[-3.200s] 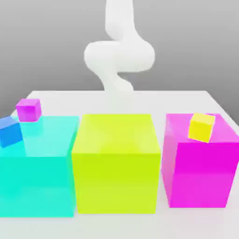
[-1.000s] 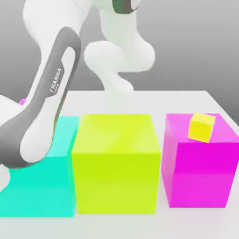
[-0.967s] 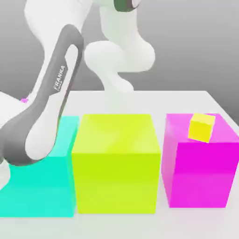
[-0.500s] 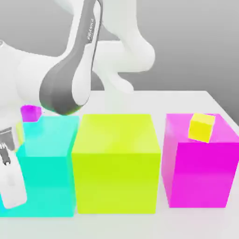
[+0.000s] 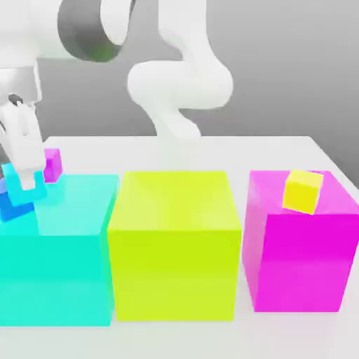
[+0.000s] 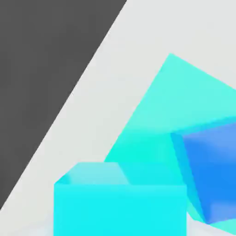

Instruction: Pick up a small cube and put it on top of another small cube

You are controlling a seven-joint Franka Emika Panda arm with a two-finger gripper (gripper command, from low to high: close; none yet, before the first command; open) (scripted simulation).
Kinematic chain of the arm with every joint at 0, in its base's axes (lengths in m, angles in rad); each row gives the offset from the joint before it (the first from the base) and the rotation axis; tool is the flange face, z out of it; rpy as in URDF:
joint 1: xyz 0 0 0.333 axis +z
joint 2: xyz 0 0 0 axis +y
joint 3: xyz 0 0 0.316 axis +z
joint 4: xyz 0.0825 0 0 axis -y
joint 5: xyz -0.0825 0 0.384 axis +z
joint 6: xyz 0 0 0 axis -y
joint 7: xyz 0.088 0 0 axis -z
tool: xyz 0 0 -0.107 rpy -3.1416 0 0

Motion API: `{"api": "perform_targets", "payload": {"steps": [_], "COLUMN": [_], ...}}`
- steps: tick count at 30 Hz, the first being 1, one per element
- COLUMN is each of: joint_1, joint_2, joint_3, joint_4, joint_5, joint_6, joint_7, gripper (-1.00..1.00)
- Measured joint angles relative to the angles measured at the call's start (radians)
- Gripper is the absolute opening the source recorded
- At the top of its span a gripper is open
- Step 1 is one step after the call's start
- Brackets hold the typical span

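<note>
My gripper [image 5: 26,184] hangs at the exterior view's left, above the near left corner of the large cyan cube [image 5: 70,231]. It is shut on a small cyan cube [image 5: 35,189], which in the hand view [image 6: 120,207] sits close under the camera. A small blue cube [image 5: 12,205] lies tilted on the large cyan cube right under and beside the held cube; the hand view has the blue cube [image 6: 212,175] too. A small magenta cube [image 5: 53,164] sits just behind the gripper. A small yellow cube [image 5: 303,191] rests on the large magenta cube [image 5: 298,259].
A large yellow-green cube [image 5: 175,245] stands between the cyan and magenta ones on the white table [image 5: 245,151]. The arm's white links [image 5: 179,77] rise behind the cubes. In the hand view the table edge [image 6: 78,115] borders dark floor.
The arm has swung up from low at the front left. The gripper, still shut, has risen from beside the large cyan cube to above its corner by the blue cube.
</note>
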Motion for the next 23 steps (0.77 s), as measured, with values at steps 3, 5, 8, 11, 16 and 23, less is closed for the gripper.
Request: {"api": "perform_targets", "payload": {"steps": [3,5,8,11,16,23], "joint_1": [-0.062,-0.106,-0.172,-0.24,-0.34,-0.355], "joint_2": [-0.072,-0.108,-0.158,-0.207,-0.265,-0.215], "joint_3": [0.017,0.027,0.042,0.059,0.083,0.068], "joint_4": [-0.027,-0.038,-0.053,-0.068,-0.106,-0.2], "joint_5": [-0.029,-0.035,-0.041,-0.047,-0.056,-0.068], "joint_6": [-0.05,-0.086,-0.142,-0.197,-0.253,-0.113], "joint_7": [0.108,0.195,0.329,0.465,0.668,0.687], "gripper": [-1.0,-1.0,-1.0,-1.0,-1.0,1.0]}}
